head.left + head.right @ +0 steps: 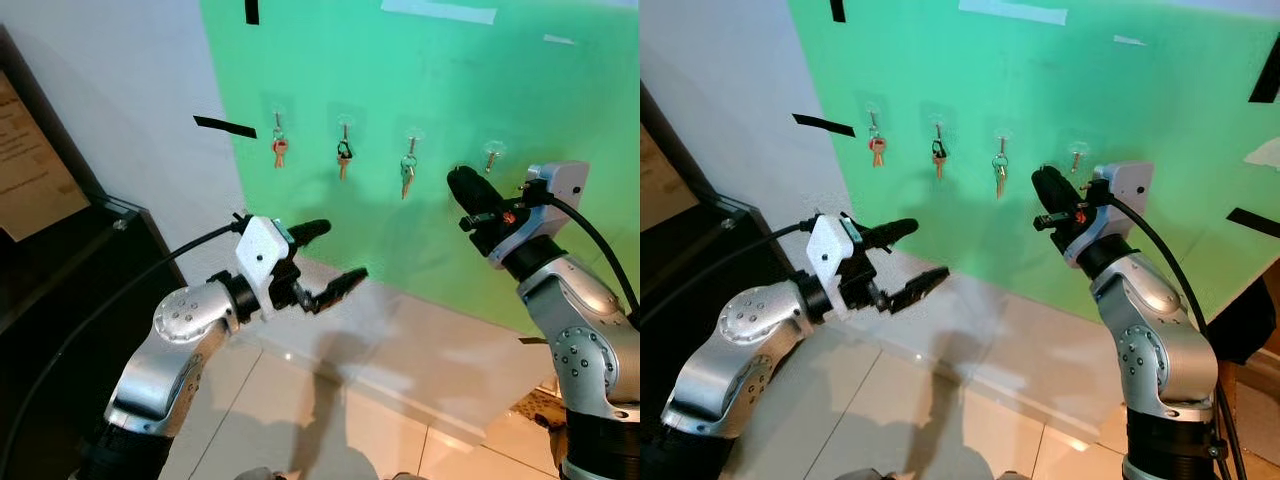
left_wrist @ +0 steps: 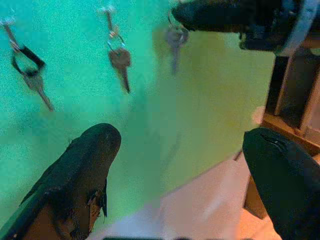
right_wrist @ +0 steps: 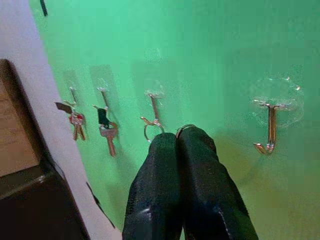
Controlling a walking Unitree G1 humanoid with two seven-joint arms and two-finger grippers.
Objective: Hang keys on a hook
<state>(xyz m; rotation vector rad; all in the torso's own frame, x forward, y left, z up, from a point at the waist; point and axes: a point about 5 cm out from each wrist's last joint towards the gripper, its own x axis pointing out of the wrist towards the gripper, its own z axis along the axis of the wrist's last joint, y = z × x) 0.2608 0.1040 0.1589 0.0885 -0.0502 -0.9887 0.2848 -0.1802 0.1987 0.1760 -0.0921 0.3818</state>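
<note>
Four clear hooks sit in a row on the green wall point(image 1: 420, 60). Keys hang from three of them: a red-headed key point(image 1: 280, 150), a black-tagged key point(image 1: 344, 157) and a silver key point(image 1: 408, 175). The rightmost hook point(image 3: 270, 131) is bare. My right gripper point(image 1: 461, 183) is raised just left of and below that hook, shut on a key ring point(image 3: 184, 128) whose key point(image 2: 175, 39) dangles under the tips. My left gripper point(image 1: 335, 258) is open and holds nothing, lower and to the left, away from the wall.
A dark cabinet point(image 1: 70, 270) stands against the white wall on the left. Black tape strips point(image 1: 225, 125) mark the wall. Pale floor tiles point(image 1: 360, 420) lie below, and wooden furniture point(image 1: 1252, 310) stands at the right.
</note>
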